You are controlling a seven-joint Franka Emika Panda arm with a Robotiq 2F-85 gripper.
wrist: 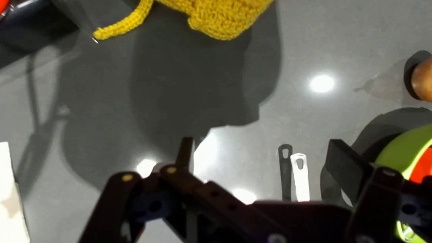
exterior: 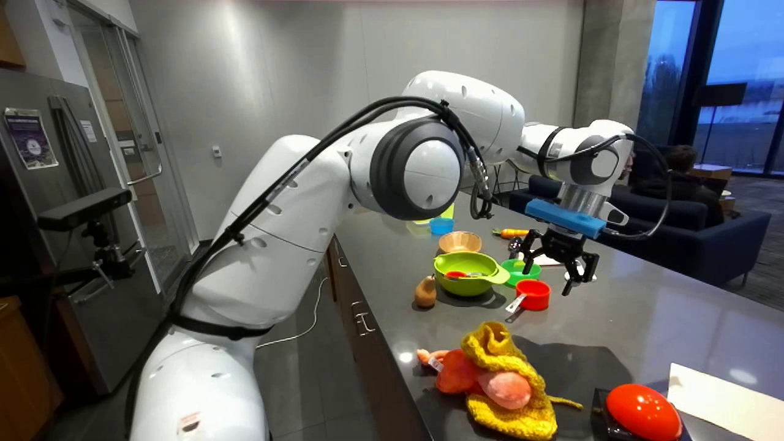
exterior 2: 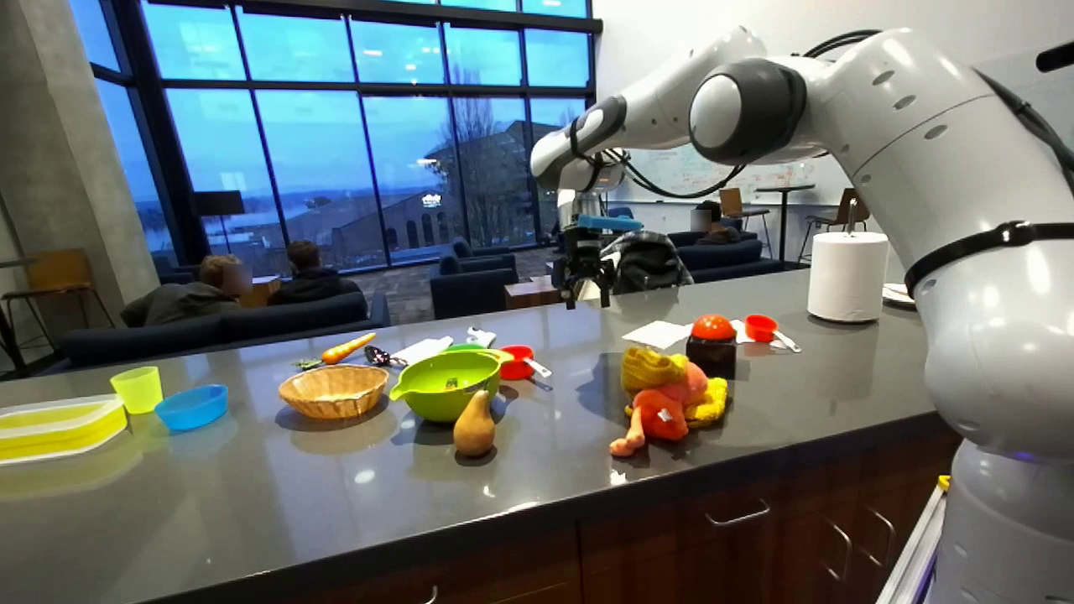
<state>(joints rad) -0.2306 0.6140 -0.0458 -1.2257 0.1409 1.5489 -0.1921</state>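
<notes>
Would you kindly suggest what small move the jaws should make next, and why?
I would probably ease the jaws down toward the round red measuring cup beside the green spouted bowl: they hang open and empty above the grey counter, and the cup's silver handle shows between them in the wrist view.

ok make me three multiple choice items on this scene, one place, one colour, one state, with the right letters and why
1. Where is the pear?
A) in the wicker basket
B) on the counter, beside the lime-green bowl
C) on the red button

2. What colour is the knitted piece?
A) yellow
B) blue
C) white

3. How does the gripper stand?
A) shut on the carrot
B) shut on the pear
C) open, holding nothing

1 B: in both exterior views it stands next to the bowl, outside it.
2 A: its yellow shows in all three views.
3 C: the wrist view shows its jaws apart, gripping nothing.
</notes>
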